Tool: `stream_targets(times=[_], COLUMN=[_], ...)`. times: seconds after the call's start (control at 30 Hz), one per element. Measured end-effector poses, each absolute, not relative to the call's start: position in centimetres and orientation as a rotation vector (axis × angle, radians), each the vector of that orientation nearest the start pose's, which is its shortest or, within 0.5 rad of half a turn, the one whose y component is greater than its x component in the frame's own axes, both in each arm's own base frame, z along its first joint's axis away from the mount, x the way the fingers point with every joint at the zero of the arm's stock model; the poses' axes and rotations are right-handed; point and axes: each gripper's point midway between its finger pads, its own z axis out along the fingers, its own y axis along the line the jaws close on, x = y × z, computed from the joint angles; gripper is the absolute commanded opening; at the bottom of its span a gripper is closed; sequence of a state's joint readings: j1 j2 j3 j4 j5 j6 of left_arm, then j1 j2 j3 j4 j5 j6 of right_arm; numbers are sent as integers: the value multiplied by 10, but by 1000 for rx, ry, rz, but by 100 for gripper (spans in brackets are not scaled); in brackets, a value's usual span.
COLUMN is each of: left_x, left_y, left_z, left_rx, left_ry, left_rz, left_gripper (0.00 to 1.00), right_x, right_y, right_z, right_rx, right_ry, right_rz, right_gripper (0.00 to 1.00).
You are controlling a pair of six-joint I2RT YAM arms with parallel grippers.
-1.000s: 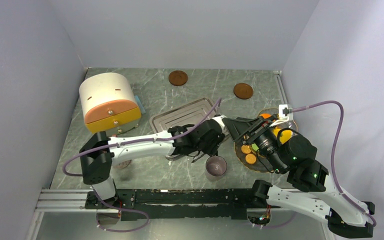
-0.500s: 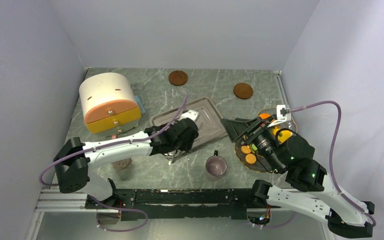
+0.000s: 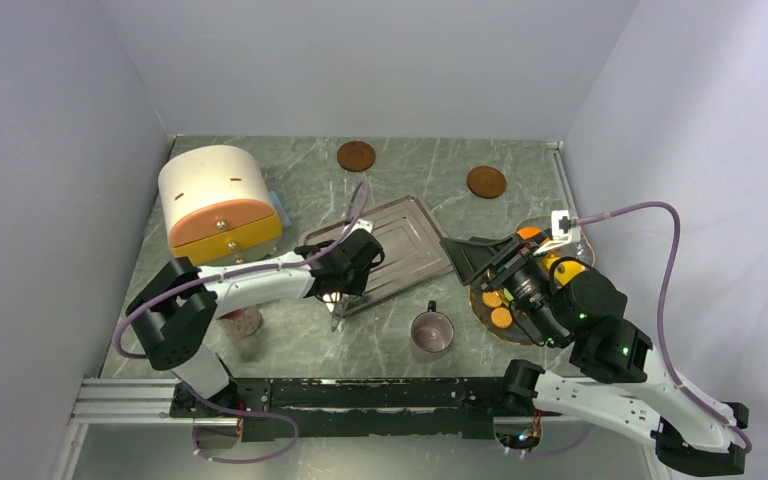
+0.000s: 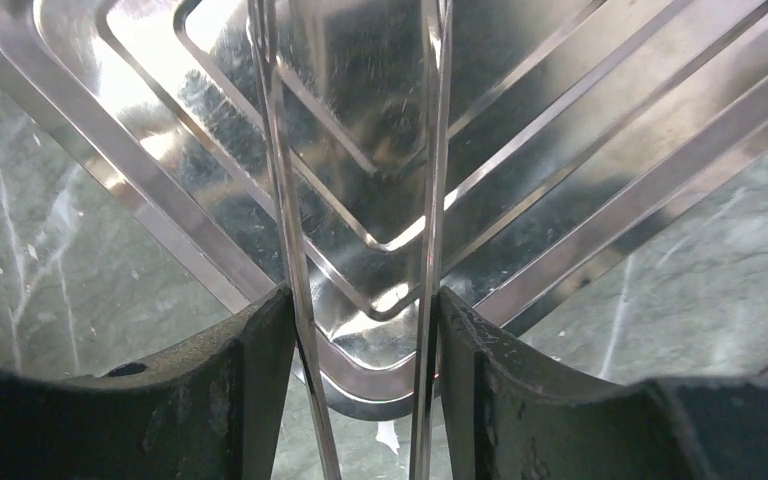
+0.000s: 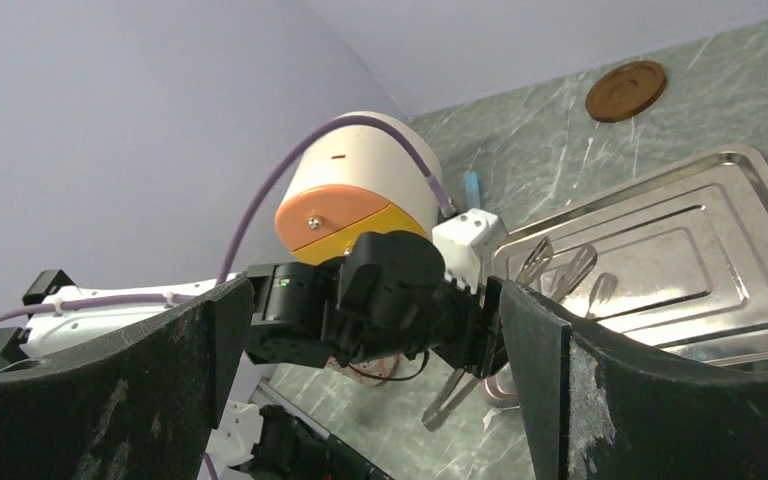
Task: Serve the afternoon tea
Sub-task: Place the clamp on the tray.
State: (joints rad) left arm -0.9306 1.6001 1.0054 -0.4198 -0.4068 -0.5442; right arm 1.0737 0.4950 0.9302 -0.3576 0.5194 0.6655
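Note:
The pinkish-grey mug (image 3: 431, 332) stands upright on the table near the front. Small round treats, mostly orange (image 3: 501, 317), lie on an amber glass plate (image 3: 487, 322) partly under my right arm. My left gripper (image 3: 348, 272) (image 4: 360, 310) is half open around metal tongs (image 4: 430, 200), which point over the near-left corner of the steel tray (image 3: 405, 240). The tongs (image 5: 560, 268) and tray (image 5: 700, 250) also show in the right wrist view. My right gripper (image 3: 468, 258) (image 5: 370, 300) is open and empty, raised left of the plate.
A cream and orange drawer box (image 3: 218, 205) stands at the back left. Two brown coasters (image 3: 356, 155) (image 3: 486, 181) lie at the back. A red-lidded jar (image 3: 245, 322) sits under my left arm. Walls close in on three sides.
My left arm has drawn back to the left, from beside the mug to the tray's near-left corner, with the tongs between its fingers. The right arm has barely moved.

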Motion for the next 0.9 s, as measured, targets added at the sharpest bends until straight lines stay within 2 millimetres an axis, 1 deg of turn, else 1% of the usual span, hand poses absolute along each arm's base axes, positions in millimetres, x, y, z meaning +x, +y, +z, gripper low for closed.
stream_targets(times=[0.17, 0.4, 0.43, 0.5, 0.57, 0.63, 0.73, 0.8, 0.87, 0.9], left_x=[252, 242, 241, 240, 240, 240, 240, 241, 244, 245], left_y=[-255, -249, -249, -250, -250, -252, -255, -256, -259, -261], left_z=[46, 33, 33, 33, 35, 38, 51, 64, 81, 93], left_rx=[327, 312, 311, 309, 311, 310, 298, 291, 289, 288], left_ry=[2485, 2526, 2528, 2531, 2529, 2525, 2503, 2479, 2446, 2421], left_rz=[-62, -65, -68, -74, -82, -101, -144, -171, -204, -227], left_gripper=[62, 71, 74, 82, 95, 97, 97, 97, 97, 97], right_x=[165, 164, 164, 164, 164, 165, 166, 168, 170, 171], right_y=[167, 168, 168, 170, 172, 176, 182, 188, 194, 197], right_z=[382, 382, 382, 381, 379, 376, 370, 368, 368, 369], right_rx=[119, 116, 115, 111, 102, 87, 63, 43, 22, 6], right_ry=[1585, 1586, 1587, 1591, 1598, 1613, 1648, 1671, 1687, 1693], right_rz=[999, 1001, 1001, 1001, 1001, 998, 977, 959, 945, 939], right_gripper=[98, 98, 98, 99, 100, 100, 100, 100, 100, 100])
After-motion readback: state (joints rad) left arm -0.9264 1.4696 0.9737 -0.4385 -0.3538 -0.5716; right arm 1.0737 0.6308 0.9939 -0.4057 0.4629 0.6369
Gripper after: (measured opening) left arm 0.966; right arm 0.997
